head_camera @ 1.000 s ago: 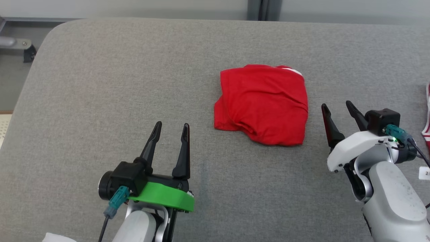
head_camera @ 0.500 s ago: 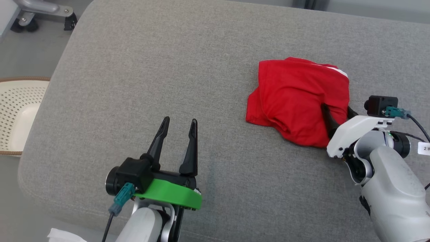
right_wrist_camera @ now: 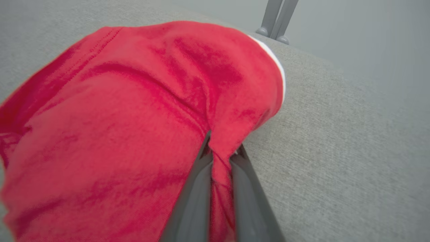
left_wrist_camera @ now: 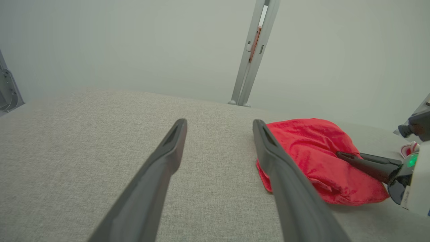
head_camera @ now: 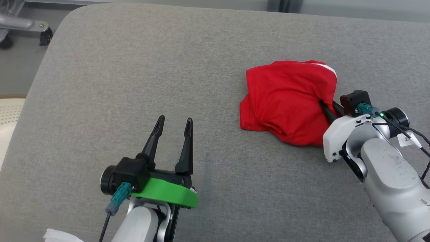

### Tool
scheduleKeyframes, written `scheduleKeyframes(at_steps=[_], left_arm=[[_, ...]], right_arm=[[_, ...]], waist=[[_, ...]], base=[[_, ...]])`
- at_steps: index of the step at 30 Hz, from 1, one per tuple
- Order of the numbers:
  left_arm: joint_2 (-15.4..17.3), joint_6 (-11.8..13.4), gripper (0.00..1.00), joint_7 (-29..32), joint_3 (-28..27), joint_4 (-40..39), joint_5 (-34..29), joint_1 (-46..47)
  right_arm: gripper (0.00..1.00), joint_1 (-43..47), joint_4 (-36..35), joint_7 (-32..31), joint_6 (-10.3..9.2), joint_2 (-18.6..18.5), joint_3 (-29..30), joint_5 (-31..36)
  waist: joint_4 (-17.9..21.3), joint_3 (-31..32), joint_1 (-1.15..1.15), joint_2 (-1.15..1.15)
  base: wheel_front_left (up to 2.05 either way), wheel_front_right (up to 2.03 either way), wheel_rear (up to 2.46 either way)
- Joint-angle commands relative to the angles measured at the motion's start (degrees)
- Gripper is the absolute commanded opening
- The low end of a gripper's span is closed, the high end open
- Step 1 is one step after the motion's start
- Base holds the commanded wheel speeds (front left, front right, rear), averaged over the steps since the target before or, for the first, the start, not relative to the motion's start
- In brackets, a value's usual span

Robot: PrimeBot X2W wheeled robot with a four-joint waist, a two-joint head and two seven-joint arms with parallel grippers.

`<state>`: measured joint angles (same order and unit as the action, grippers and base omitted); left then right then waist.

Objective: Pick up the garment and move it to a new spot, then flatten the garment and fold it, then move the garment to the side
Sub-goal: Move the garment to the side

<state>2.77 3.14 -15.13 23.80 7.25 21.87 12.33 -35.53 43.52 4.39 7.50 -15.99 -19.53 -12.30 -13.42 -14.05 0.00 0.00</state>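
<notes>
The garment [head_camera: 285, 101] is a crumpled red cloth with a white trim at its far right corner, lying right of centre on the grey cushioned surface [head_camera: 168, 67]. My right gripper [head_camera: 327, 107] is at its right edge, shut on a pinched fold of the red cloth; in the right wrist view the garment [right_wrist_camera: 117, 117] bunches between the two fingers [right_wrist_camera: 198, 188]. My left gripper [head_camera: 173, 122] stands open over bare surface to the garment's left, holding nothing. In the left wrist view the garment [left_wrist_camera: 309, 151] lies right of the open fingers [left_wrist_camera: 168, 158].
The surface's rounded left edge drops to the floor, where a pale perforated basket [head_camera: 8, 117] sits. A metal frame foot [head_camera: 20, 23] stands at the far left. A grey post [left_wrist_camera: 252, 50] rises behind the surface. A bit of red-and-white cloth [left_wrist_camera: 410, 148] lies far right.
My right gripper moved in from beside the garment onto its right edge and shut on a fold. The head camera shifted, so the whole picture moved. The left gripper stayed open.
</notes>
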Motion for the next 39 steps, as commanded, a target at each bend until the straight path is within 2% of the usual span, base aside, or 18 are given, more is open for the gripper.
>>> scheduleKeyframes(at_steps=[1,7,12,20,24,30,39], left_arm=[[0.3,-0.4,1.0,0.0,-0.3,0.1,-0.4,0.4],[0.3,-1.3,1.0,0.0,0.3,0.2,-1.5,1.8],[0.3,-1.7,1.0,0.0,1.5,0.5,-2.0,3.6],[0.3,-1.8,1.0,0.0,3.1,0.9,-2.8,7.5],[0.3,-2.6,1.0,0.0,3.6,1.9,-3.5,9.3],[0.3,-3.0,1.0,0.0,3.7,2.8,-4.2,11.2],[0.3,-3.1,1.0,0.0,3.6,3.3,-5.1,12.7]], right_arm=[[0.0,-0.8,-0.3,-0.2,-0.03,-1.3,-1.7,1.4],[0.0,-3.0,-3.7,-1.2,-0.04,-6.4,-10.2,2.8],[0.0,-5.5,-8.3,-2.8,-0.05,-13.5,-17.3,1.4],[0.0,-9.1,-14.0,-4.3,-0.06,-25.6,-21.5,-5.1],[0.0,-10.5,-13.0,-3.2,-0.06,-30.6,-21.3,-8.0],[0.0,-12.4,-7.0,-0.1,-0.06,-34.2,-19.4,-10.1],[0.0,-14.0,3.6,3.2,-0.06,-33.2,-16.9,-11.4]], waist=[[4.5,1.3,0.0,0.0],[12.2,1.5,0.0,0.0],[18.1,0.1,0.0,0.0],[23.2,-4.7,0.0,0.0],[23.7,-7.4,0.0,0.0],[22.4,-10.9,0.0,0.0],[19.7,-14.5,0.0,0.0]], base=[[0.0,0.0,0.0],[0.0,0.0,0.0],[0.0,0.0,0.0],[0.0,0.0,0.0],[0.0,0.0,0.0],[0.0,0.0,0.0],[0.0,0.0,0.0]])
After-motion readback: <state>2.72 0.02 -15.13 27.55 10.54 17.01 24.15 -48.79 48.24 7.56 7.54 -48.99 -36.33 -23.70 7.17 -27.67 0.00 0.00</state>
